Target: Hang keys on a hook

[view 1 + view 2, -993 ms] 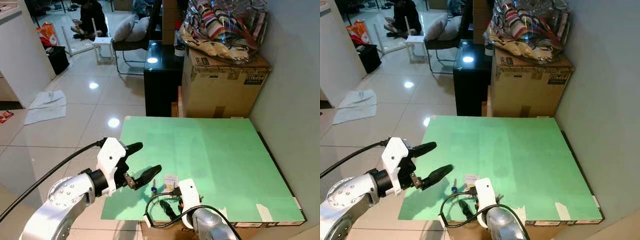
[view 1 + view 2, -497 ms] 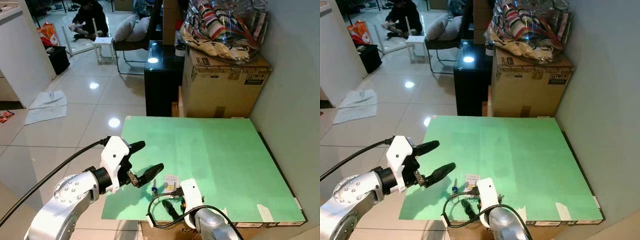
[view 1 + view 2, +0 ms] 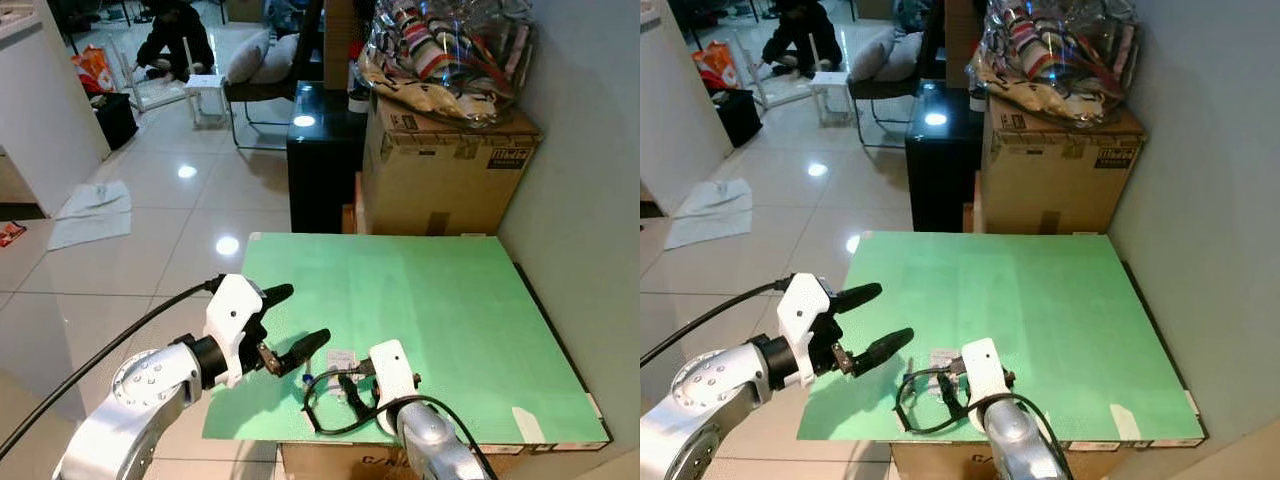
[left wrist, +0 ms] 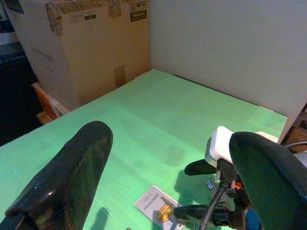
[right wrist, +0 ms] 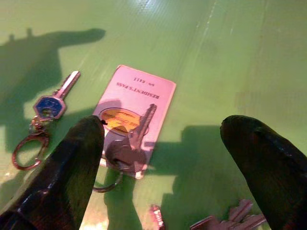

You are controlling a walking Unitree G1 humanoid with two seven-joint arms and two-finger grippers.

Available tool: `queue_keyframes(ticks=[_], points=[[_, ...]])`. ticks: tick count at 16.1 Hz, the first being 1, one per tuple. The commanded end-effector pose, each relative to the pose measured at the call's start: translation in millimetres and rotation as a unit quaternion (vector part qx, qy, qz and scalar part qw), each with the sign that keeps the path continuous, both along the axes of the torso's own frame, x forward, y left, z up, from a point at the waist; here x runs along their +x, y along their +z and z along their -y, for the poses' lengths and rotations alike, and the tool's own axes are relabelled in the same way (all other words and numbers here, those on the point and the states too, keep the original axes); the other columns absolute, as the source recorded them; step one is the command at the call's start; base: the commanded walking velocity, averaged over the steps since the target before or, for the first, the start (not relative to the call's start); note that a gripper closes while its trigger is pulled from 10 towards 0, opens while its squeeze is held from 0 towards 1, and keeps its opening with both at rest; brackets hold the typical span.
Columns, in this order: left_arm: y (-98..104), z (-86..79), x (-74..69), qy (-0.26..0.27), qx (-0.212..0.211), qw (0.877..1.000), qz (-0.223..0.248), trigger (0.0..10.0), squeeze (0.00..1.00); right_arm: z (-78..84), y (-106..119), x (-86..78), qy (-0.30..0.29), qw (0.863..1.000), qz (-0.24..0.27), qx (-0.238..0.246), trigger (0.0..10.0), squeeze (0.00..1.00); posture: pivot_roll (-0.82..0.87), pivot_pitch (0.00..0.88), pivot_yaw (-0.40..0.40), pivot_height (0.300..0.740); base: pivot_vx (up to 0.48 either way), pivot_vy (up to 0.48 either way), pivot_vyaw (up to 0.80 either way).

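Over keys (image 5: 127, 143) | right gripper (image 5: 163, 158) advanced, fingers apart | left gripper (image 3: 290, 325) spread, closer

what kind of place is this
Probably a lived-in home, in a cluttered corner: glossy tiled floor, a chair with cushions, a cardboard box topped with bagged clothes, and keys on a green board.

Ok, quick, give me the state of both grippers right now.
Left gripper: open, holding nothing, hovering above the green foam board.
Right gripper: open, holding nothing, fingers straddling the silver key on the pink card.
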State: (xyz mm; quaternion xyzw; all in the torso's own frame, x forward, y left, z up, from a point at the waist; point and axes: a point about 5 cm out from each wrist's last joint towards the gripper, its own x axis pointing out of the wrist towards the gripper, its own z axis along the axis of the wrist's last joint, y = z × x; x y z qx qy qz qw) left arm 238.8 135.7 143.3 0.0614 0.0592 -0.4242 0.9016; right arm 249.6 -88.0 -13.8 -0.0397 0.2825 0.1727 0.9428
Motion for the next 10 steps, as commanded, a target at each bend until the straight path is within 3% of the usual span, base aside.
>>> queue_keyframes(ticks=[1, 7, 8, 9, 10], points=[[-1, 0.5, 1.1, -0.003, 0.005, 1.0, 0.002, 10.0, 0.0, 0.0, 0, -0.9, -0.007, 1.0, 0.001, 0.012, 10.0, 1.0, -0.01, 0.007, 0.013, 0.74, 0.0, 0.0, 0.0], [-1, -0.6, 1.1, -0.005, 0.01, 1.0, 0.002, 10.0, 0.0, -8.9, -2, -6.7, 0.004, 0.999, -0.02, 0.047, 10.0, 1.0, 0.0, 0.0, 0.013, 0.74, 0.0, 0.0, 0.0], [-1, -1.4, 2.0, -0.004, 0.011, 1.0, 0.003, 10.0, 0.0, -7.4, -1, -3.3, 0.01, 1.0, -0.004, 0.009, 10.0, 0.25, 0.0, 0.0, 0.014, 0.74, 0.0, 0.0, 0.0], [-2, -1.2, 2.7, 0.002, 0.011, 1.0, 0.0, 10.0, 0.0, -5.3, 5, 1.8, 0.011, 0.999, 0.032, -0.007, 10.0, 0.0, 0.0, 0.0, 0.013, 0.74, 0.0, 0.0, 0.0], [-3, -0.2, 2.2, 0.001, 0.012, 1.0, -0.002, 10.0, 0.0, -1.7, 17, 8.5, 0.0, 0.996, 0.088, -0.011, 0.0, 0.0, 0.0, 0.0, 0.012, 0.74, 0.0, 0.0, 0.0]])
